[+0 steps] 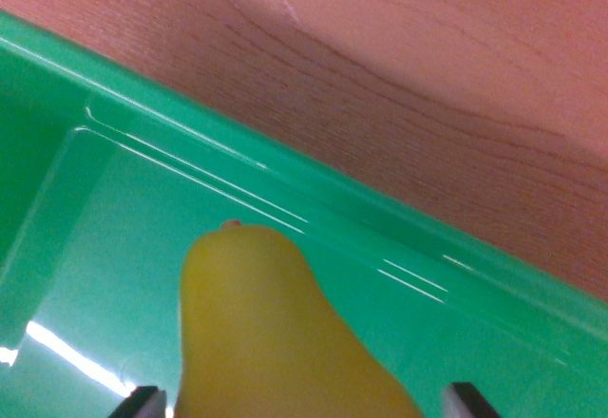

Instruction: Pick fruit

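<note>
A yellow pear-shaped fruit (266,332) is held above a green plastic tray (408,247), its narrow stem end pointing up the wrist view. My gripper (306,405) straddles the fruit's wide lower part. Only the two dark fingertips show at the bottom edge, one on the wrist view's left (142,403) and one on the right (470,401). The jaws are closed on the fruit, though a thin strip of green shows between the right fingertip and the fruit, while the left fingertip is almost against it. The fruit's bottom is cut off by the frame.
The tray's raised rim (285,166) runs diagonally from upper left to lower right. Beyond it lies a reddish wooden tabletop (427,66). Glare streaks mark the tray floor at lower left.
</note>
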Robot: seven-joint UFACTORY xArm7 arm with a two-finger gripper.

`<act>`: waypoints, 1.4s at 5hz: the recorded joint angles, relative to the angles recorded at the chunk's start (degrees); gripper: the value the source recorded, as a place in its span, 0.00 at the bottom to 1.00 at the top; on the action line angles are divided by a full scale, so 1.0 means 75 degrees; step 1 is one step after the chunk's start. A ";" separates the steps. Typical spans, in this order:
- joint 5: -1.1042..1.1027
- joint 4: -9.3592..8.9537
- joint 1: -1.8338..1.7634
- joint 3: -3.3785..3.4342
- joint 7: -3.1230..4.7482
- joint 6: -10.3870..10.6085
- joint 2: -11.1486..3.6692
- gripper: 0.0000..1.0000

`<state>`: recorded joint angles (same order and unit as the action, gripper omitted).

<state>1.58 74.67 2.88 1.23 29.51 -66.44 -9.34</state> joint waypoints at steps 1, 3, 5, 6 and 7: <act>0.0000 0.0000 0.0000 0.0000 0.0000 0.0000 0.0000 1.00; -0.0002 0.0205 0.0002 0.0000 -0.0008 -0.0331 0.0126 1.00; -0.0004 0.0411 0.0003 -0.0001 -0.0015 -0.0665 0.0254 1.00; -0.0007 0.0606 0.0004 -0.0001 -0.0023 -0.0979 0.0374 1.00; -0.0007 0.0606 0.0004 -0.0001 -0.0023 -0.0979 0.0374 1.00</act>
<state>1.53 79.21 2.92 1.22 29.34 -73.78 -6.54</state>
